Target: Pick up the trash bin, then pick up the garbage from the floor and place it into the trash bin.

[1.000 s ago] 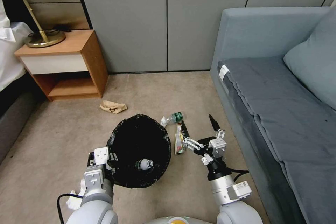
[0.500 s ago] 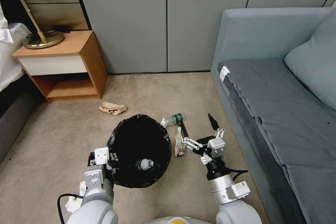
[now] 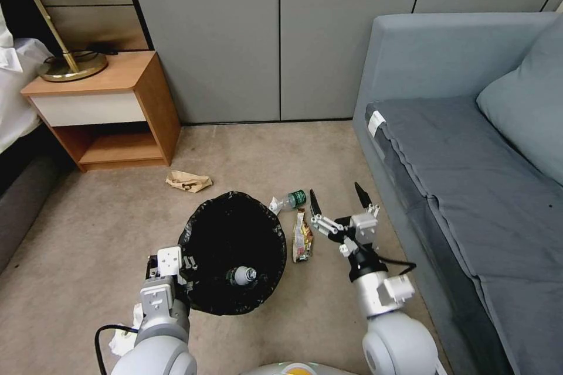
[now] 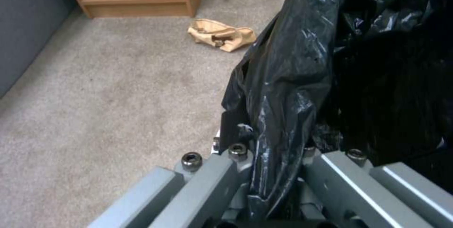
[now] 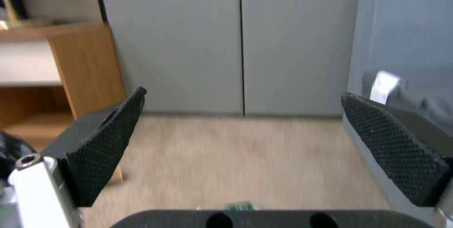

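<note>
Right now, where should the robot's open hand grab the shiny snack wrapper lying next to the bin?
Probably from above, pinching across the middle of the snack wrapper. It lies flat and long on the carpet beside the trash bin, so its narrow width suits the open right hand. The left hand holds the bin's rim.

Left gripper [image 3: 186, 262] clamped, right gripper [image 3: 339, 199] spread wide, raised.

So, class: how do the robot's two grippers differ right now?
The left gripper is shut on the trash bin, pinching its bagged rim; the right gripper is open and holds nothing. The left sits at the bin's near edge; the right is beside the snack wrapper, near the sofa. Both are well above the carpet.
</note>
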{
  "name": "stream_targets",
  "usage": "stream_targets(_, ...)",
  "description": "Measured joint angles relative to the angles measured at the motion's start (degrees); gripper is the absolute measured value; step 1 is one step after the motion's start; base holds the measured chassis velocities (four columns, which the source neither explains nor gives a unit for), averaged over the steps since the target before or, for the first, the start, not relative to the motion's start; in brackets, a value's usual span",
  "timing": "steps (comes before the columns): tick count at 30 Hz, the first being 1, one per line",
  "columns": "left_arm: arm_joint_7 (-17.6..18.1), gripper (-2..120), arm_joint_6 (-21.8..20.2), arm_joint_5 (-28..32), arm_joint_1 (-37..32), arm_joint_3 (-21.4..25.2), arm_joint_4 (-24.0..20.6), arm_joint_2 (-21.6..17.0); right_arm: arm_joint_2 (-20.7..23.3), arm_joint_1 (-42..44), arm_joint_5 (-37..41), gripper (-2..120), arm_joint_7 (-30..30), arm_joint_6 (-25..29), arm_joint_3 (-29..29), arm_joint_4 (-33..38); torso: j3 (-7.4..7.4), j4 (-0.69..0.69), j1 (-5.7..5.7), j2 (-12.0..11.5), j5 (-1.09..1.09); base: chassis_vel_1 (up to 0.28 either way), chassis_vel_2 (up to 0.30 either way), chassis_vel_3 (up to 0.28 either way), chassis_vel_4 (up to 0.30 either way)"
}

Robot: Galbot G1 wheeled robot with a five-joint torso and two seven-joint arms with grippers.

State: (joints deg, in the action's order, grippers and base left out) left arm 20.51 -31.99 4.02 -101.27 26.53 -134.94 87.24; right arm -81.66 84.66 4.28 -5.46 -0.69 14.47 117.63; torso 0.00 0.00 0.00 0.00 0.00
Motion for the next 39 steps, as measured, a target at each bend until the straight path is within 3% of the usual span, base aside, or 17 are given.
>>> stream_targets(6,0.1,0,0.22,-0.22,-0.51,0.04,0.02,0.03,1.16,-5.74,6.4,100,-0.2,-6.74,-1.46,-9.05,0.01,0.01,0.0,0.0,0.0,0.0,0.0,0.0,0.0)
stream_targets(16,0.13,0,0.22,-0.7,-0.65,-0.07,0.3,0.07,2.35,-11.25,13.19,100,1.69,-10.82,-2.84,-19.16,0.01,0.0,0.0,0.0,0.0,0.0,0.0,0.0,0.0)
stream_targets(24,0.13,0,0.27,-0.73,-0.61,-0.14,0.48,-0.02,2.93,-15.36,19.76,100,6.99,-13.79,-2.88,-27.36,0.01,0.0,0.0,0.0,0.0,0.0,0.0,0.0,0.0)
stream_targets(39,0.32,0,0.64,-0.71,-0.64,0.2,0.81,0.03,2.21,-21.95,18.52,100,10.02,-14.94,-2.78,-39.46,0.0,-0.01,0.0,0.0,0.0,0.0,0.0,0.0,0.0)
